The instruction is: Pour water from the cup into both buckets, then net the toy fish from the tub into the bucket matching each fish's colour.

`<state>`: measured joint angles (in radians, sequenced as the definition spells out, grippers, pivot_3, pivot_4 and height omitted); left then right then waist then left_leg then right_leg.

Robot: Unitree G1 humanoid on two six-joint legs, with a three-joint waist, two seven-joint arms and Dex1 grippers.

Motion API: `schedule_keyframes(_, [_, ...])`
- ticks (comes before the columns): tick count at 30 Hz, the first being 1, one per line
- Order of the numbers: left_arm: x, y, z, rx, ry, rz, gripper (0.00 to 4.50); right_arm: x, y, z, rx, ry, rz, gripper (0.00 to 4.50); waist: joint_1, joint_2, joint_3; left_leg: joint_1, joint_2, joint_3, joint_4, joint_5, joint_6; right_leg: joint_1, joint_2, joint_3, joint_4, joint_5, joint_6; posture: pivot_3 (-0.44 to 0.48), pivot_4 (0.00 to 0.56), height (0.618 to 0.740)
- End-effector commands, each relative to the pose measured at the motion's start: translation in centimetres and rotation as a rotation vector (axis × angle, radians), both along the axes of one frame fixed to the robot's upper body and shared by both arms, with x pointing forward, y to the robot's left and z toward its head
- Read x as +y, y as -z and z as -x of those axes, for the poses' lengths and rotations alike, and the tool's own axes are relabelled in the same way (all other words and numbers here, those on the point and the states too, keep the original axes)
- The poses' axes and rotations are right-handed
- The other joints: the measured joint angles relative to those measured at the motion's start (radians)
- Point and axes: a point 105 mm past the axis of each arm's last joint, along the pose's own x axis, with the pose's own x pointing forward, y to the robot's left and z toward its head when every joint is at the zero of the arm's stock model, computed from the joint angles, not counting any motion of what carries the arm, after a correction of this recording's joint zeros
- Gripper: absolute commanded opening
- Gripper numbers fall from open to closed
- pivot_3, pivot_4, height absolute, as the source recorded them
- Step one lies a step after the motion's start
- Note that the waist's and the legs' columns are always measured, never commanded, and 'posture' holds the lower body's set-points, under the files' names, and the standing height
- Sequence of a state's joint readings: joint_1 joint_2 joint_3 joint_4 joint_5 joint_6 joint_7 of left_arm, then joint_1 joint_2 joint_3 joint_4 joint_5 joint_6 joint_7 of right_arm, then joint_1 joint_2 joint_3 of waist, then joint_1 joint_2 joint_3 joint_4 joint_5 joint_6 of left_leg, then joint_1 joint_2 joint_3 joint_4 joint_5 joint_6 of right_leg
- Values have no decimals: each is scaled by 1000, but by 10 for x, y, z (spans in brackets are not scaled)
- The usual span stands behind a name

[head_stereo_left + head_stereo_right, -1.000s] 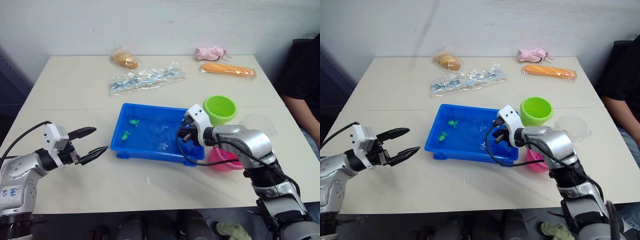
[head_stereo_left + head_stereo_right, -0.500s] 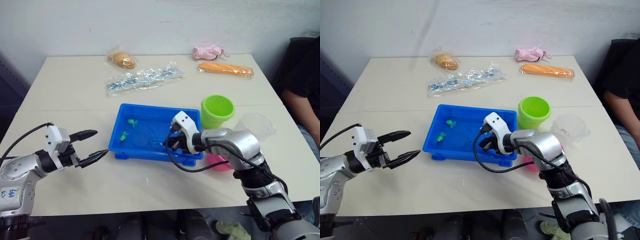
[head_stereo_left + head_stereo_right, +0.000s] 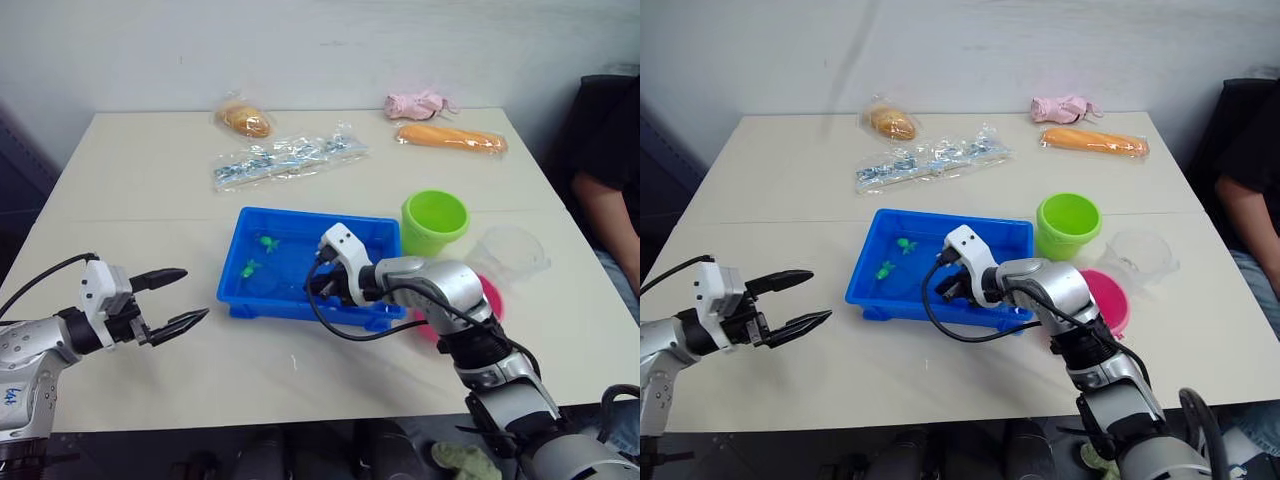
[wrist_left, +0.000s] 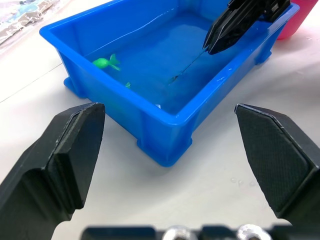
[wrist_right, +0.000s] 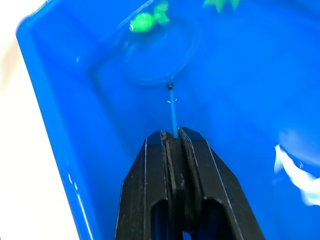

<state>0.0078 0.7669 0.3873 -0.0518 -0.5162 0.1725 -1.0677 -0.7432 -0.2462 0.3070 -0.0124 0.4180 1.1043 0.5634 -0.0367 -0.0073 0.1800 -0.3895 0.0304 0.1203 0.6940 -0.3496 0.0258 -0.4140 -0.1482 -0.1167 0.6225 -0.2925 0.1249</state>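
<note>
The blue tub sits mid-table with water and two green toy fish at its left end. My right gripper is low inside the tub, shut on the net's thin handle. The mesh hoop lies under water just short of a green fish. The lime green bucket stands right of the tub, and the pink bucket shows behind my right forearm. The clear cup stands farther right. My left gripper hovers open left of the tub.
Along the table's far side lie a bagged bun, a clear packet of small items, a pink toy and an orange packet. A person in dark clothing sits at the right edge.
My right gripper has carried the net leftward through the tub toward the green fish, uncovering more of the pink bucket. My left gripper drifted slightly down and left, still open.
</note>
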Motion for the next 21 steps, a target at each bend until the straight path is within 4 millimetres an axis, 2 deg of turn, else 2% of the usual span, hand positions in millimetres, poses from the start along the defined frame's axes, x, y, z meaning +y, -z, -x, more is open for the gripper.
schedule_keyframes(1, [3,-12,0,-42,4,-15,4474,9,-24,3,-71,-56,-89,0,-4,0,0,0,0,0,0,0,0,0,0,0,0,0,0,0,150,740])
schedule_keyframes(14, [2,-11,-5,-50,30,-18,4474,-23,-36,15,-66,-86,-128,0,-7,0,0,0,0,0,-1,0,0,0,0,0,0,0,0,0,150,740])
schedule_keyframes(21, [-17,-15,-12,-49,121,6,4474,-61,-45,28,-63,-49,-138,0,10,0,0,0,-1,0,-1,0,0,0,0,0,-1,0,0,0,150,740])
